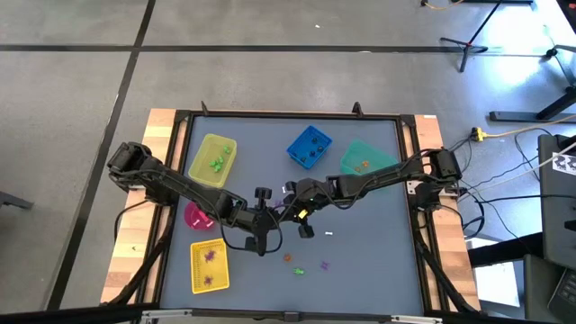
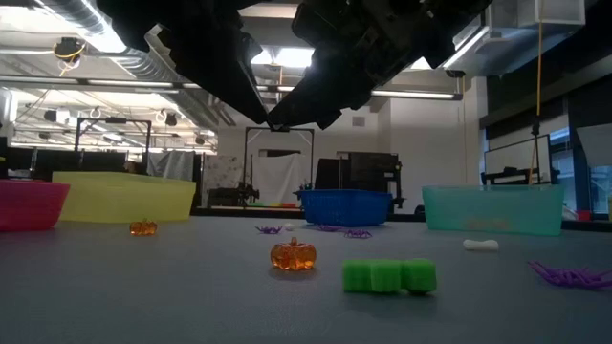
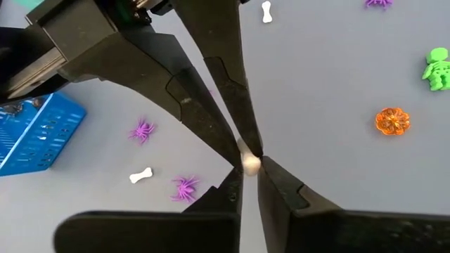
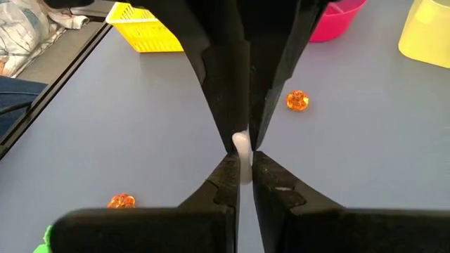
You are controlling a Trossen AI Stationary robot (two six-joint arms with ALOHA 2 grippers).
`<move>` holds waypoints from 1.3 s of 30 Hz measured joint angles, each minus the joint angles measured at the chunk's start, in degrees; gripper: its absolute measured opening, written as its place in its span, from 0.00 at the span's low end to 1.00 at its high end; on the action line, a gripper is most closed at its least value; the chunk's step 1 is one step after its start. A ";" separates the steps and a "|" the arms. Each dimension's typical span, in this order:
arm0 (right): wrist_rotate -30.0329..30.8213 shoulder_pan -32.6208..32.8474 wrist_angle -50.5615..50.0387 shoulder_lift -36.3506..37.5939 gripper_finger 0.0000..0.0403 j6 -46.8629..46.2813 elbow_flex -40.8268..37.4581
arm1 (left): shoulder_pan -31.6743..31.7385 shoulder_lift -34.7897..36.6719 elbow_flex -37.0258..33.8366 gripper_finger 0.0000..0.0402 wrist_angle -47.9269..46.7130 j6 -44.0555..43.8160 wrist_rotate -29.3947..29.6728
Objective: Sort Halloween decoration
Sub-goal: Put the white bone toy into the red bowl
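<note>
Near the blue bin [image 1: 309, 147], on its side toward the middle of the table, my two claws meet tip to tip up in the air. My left claw [image 3: 249, 174] is pinched narrow on one end of a little white piece [image 3: 250, 163]. My right claw [image 4: 243, 167] is pinched on the other end. I think I am passing it across. To do it well, my left claw must squeeze tight first. Then my right claw should open slowly and back straight away, so the piece does not twist or drop. I think it belongs in the pink bowl.
</note>
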State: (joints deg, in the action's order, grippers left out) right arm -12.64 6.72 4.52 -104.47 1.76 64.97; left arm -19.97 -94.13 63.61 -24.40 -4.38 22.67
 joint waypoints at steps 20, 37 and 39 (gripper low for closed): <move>-0.02 0.00 0.00 0.00 0.06 0.00 0.00 | 0.00 0.00 0.00 0.02 0.04 0.04 0.13; -0.02 0.00 0.03 0.00 0.46 0.00 0.00 | 0.02 0.00 0.00 0.02 0.18 0.04 0.33; -0.02 0.00 0.01 0.00 0.49 0.02 0.00 | 0.02 0.00 0.00 0.02 0.13 0.06 0.32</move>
State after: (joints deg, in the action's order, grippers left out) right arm -12.67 6.72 4.53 -104.47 1.78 64.97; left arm -19.94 -94.13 63.61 -24.27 -4.32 23.00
